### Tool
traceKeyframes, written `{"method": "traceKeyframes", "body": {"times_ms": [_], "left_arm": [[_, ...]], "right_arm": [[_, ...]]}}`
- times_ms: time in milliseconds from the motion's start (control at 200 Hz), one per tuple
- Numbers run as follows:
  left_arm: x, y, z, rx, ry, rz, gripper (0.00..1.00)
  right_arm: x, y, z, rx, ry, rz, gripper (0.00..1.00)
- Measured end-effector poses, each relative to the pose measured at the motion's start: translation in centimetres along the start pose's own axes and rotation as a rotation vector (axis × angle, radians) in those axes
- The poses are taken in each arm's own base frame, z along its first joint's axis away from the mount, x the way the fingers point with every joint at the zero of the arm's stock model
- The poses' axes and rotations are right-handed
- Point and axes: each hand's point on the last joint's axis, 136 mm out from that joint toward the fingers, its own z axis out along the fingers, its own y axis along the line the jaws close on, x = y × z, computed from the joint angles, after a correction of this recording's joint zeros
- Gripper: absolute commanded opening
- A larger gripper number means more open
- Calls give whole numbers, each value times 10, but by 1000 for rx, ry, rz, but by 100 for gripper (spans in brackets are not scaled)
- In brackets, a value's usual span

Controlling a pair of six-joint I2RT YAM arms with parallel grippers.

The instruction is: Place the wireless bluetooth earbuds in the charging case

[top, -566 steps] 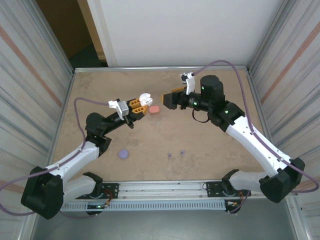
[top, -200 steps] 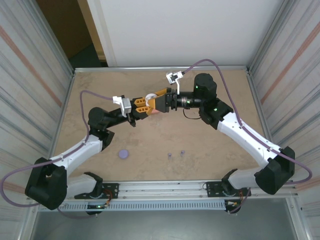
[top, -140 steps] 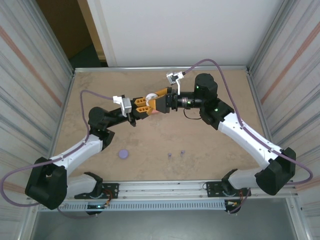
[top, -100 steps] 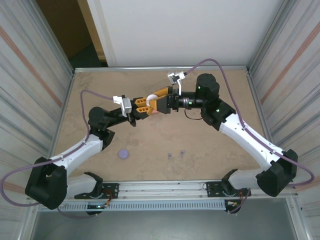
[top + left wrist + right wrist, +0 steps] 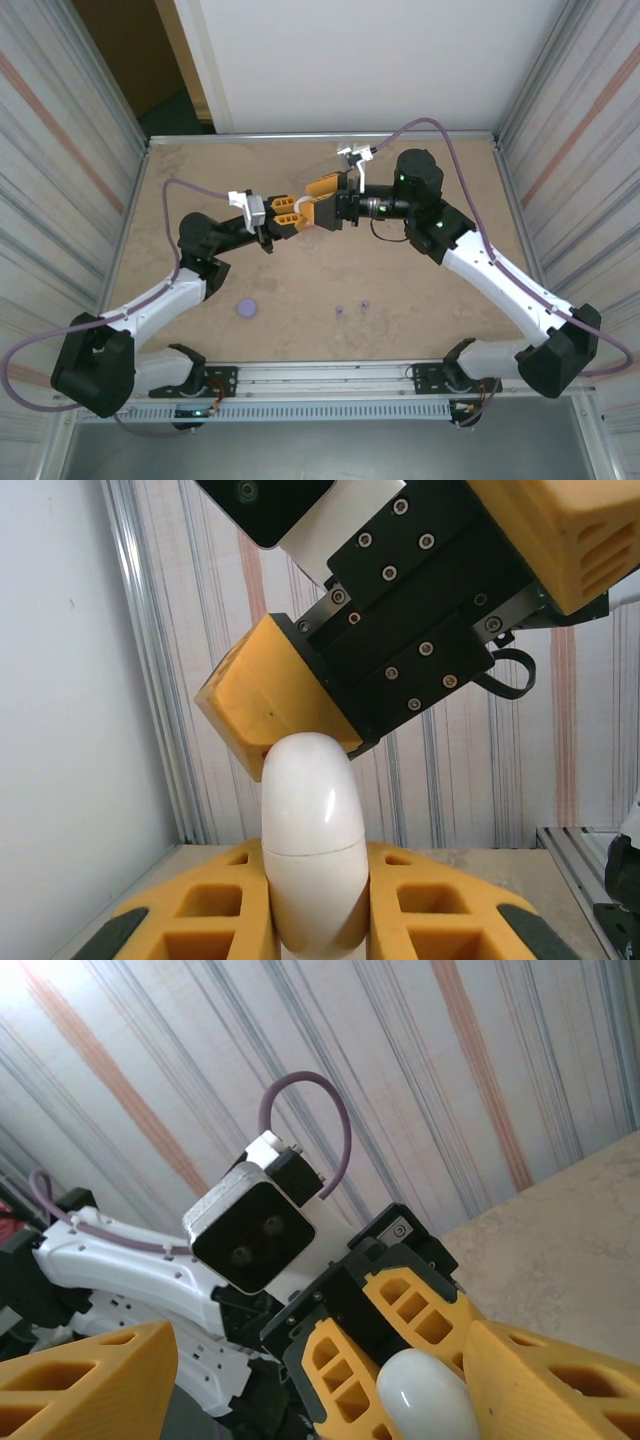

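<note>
Lid release appears to be the step in hand: hold the clamp below the seam and lever gently. Left wrist view: left hand is clamped on the upright white charging case; a right finger touches its dome. Right wrist view: right hand stands apart, case between its fingers. Top view: purple earbuds lie near the worktop's near edge, well apart from both hands.

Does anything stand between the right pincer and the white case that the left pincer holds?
Nothing visible does. The left pincer is shut on the white case. The right pincer is open, with the case's top between its fingers; one finger sits right at the top, but I cannot tell if they touch.
</note>
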Motion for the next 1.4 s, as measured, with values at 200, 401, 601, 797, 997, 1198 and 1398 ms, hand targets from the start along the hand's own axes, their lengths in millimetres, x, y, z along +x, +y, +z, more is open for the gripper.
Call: {"method": "traceKeyframes", "body": {"times_ms": [200,401,601,797,997,1198,1398], "left_arm": [[3,4,0,-23,8,-12,0],[9,13,3,-49,34,-42,0],[29,31,11,-98,108,-111,0],[57,61,22,-176,217,-192,0],[104,83,28,-233,353,-294,0],[155,97,47,-215,507,-390,0],[213,95,65,-191,672,-461,0]], "right_arm": [[0,-8,-13,116,-29,-9,77],[2,-34,-43,337,-91,-11,78],[27,-88,-96,617,-154,52,80],[59,-134,-148,824,-208,171,89],[93,-167,-184,948,-253,304,100],[114,-184,-205,1009,-302,404,100],[112,-185,-209,1015,-316,415,100]]}}
